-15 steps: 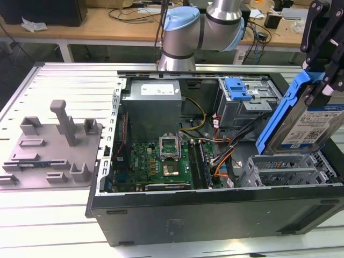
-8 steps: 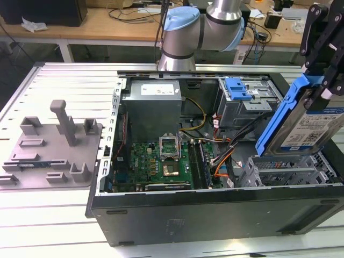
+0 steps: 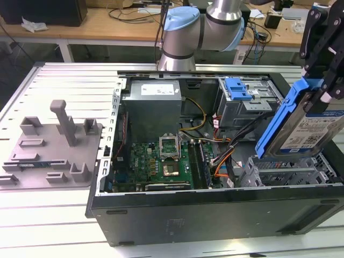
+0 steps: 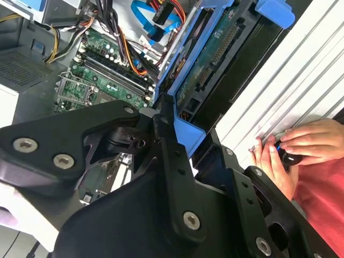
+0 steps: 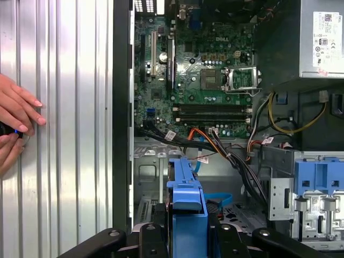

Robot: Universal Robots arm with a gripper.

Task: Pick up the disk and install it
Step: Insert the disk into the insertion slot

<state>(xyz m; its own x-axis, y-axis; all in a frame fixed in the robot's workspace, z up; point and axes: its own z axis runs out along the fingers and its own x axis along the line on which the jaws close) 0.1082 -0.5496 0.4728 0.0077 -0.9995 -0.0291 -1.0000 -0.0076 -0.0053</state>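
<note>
The gripper [image 3: 321, 88] clasps the disk [image 3: 303, 124], holding it tilted on edge above the metal drive cage [image 3: 285, 173] at the exterior view's right of the open computer case [image 3: 215, 207]

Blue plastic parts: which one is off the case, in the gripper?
The bracket framing the disk, held tilted by the gripper above the case; the blue latch sits on the drive cage.

Wooden desks [image 3: 107, 24] behind ribbed metal table [image 3: 70, 80]

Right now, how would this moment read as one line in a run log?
gripper: shut on disk | disk: held aloft, tilted, over computer case | install: not yet done
</note>
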